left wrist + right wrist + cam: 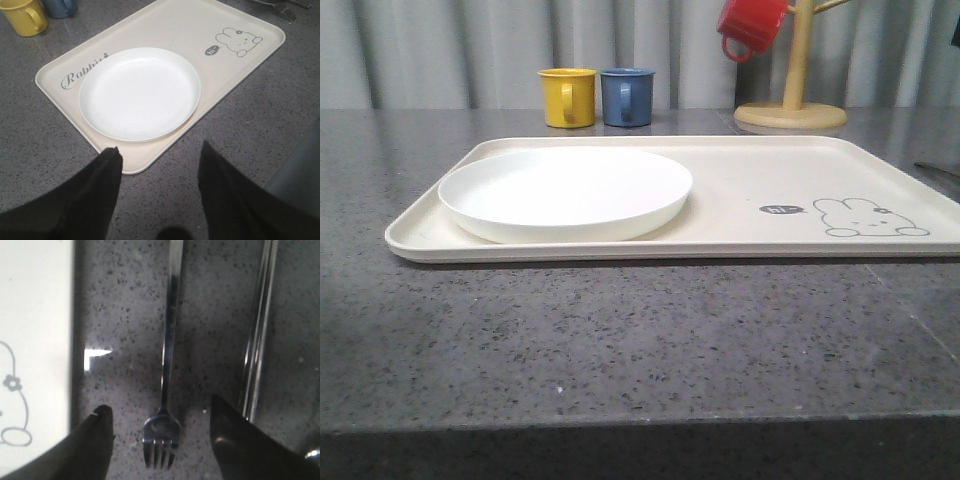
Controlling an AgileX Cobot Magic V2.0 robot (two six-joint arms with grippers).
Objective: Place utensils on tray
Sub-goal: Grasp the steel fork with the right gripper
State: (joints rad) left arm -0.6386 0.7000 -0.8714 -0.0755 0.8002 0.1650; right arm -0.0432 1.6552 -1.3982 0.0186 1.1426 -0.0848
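The cream tray (750,170) lies across the grey table with the white plate (565,193) on its left half. Off the tray's right edge, a silver fork (167,365) lies flat on the table, tines toward the wrist. My right gripper (159,407) hangs open over it, one finger on each side of the fork's head, not touching it. A long straight metal piece (257,330) lies parallel beside the fork. My left gripper (160,149) is open and empty above the bare table by the tray's (235,70) near corner, close to the plate (140,92).
A yellow mug (567,97) and a blue mug (626,96) stand behind the tray. At the back right, a wooden mug stand (792,100) holds a red mug (750,25). A metal glint (312,454) shows beside my right finger.
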